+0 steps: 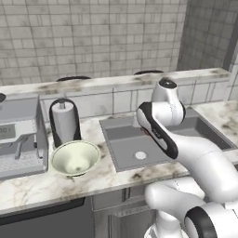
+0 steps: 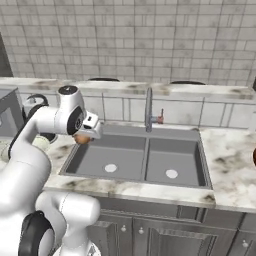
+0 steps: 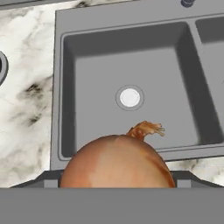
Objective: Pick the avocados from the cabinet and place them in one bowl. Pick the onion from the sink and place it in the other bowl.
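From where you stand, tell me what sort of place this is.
A kitchen, rendered: a grey double-basin sink with a faucet set in a marble counter, a tiled wall behind, and a paper towel roll beside a pale cream bowl.

The grey sink lies below the claw, with marble counter around the sink. A white paper towel roll stands upright in a dark holder to the left of the claw, and a grey countertop appliance sits farther left, just beside the roll. Beyond the claw a raised marble ledge runs along the tiled wall. Grey cabinet doors sit below the counter edge, nearer than the claw.
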